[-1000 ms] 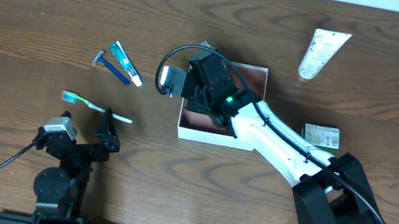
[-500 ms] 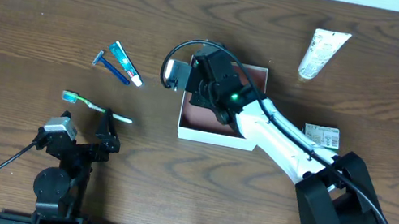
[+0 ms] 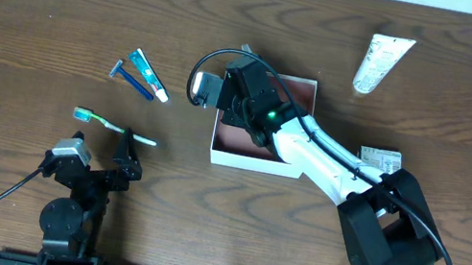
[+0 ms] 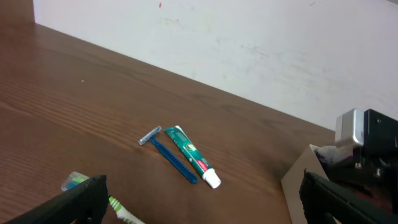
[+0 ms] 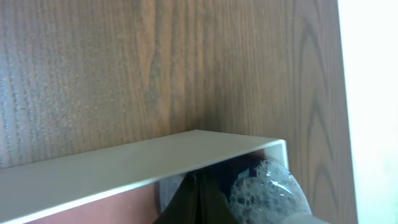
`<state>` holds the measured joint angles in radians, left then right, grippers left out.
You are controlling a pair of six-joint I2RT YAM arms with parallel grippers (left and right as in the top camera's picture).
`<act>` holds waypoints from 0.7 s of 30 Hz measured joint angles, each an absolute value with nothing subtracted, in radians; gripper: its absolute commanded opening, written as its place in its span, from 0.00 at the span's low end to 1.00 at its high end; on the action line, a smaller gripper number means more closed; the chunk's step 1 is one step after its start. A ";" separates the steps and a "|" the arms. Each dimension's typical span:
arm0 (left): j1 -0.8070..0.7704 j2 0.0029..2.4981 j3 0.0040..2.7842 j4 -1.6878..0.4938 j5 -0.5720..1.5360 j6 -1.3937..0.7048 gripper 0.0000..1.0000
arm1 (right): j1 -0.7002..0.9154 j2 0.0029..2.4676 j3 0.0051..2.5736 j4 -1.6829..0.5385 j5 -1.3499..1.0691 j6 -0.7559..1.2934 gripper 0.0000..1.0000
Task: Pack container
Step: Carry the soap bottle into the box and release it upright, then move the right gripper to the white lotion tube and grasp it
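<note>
Right end effector [image 3: 238, 109] sits low over the container [image 3: 250, 162], a shallow square box with thin white walls and a dusty pink inside. Its tip is inside the box, close to the far-left corner. In the wrist view two dark fingers show, close together, just behind the white wall. A crinkled clear-wrapped item [image 5: 267, 186] lies right beside those fingers. We cannot tell whether the fingers are pressed together or pinching the wrapped item.

Left end effector [image 3: 101, 159] hangs near its base, fingers spread wide, holding nothing.

Lying loose on the dark wood worktop [image 3: 43, 11]:
- small teal toothpaste tube [image 3: 149, 75] and blue disposable razor [image 3: 129, 78], side by side, well off to the left of the right end effector
- green-and-white toothbrush [image 3: 115, 126], left of it and nearer the bases, just ahead of the left end effector
- white squeeze tube [image 3: 382, 64], off to its right and farther out
- small flat printed packet [image 3: 379, 160], to its right and back toward the base, just beside the right arm

Progress, as we judge it: early. Five items are outside the container. The wrapped item looks to be the only thing at or in the box, though the arm hides much of the floor. The strip of pink floor showing near the front wall is bare. The five loose items are left to fetch. The three on the left lie nearer the idle left arm.
</note>
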<state>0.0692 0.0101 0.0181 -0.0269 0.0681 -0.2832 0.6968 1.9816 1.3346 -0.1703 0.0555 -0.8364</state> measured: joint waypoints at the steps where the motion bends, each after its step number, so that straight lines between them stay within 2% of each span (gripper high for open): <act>1: 0.069 0.010 0.018 -0.027 0.068 -0.283 0.98 | 0.697 1.982 1.335 -0.168 0.059 -0.836 0.01; 12: 0.069 0.010 0.018 -0.027 0.068 -0.283 0.98 | 0.709 1.914 1.335 -0.199 0.096 -0.804 0.01; 20: 0.069 0.010 0.018 -0.027 0.068 -0.283 0.98 | 0.784 1.712 1.334 -0.225 0.123 -0.717 0.10; 21: 0.069 0.010 0.018 -0.027 0.068 -0.283 0.98 | 0.795 1.682 1.334 -0.226 0.138 -0.693 0.15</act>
<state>0.0692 0.0101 0.0181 -0.0269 0.0681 -0.2832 0.7952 1.6821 1.3342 -0.2260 0.1379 -0.6930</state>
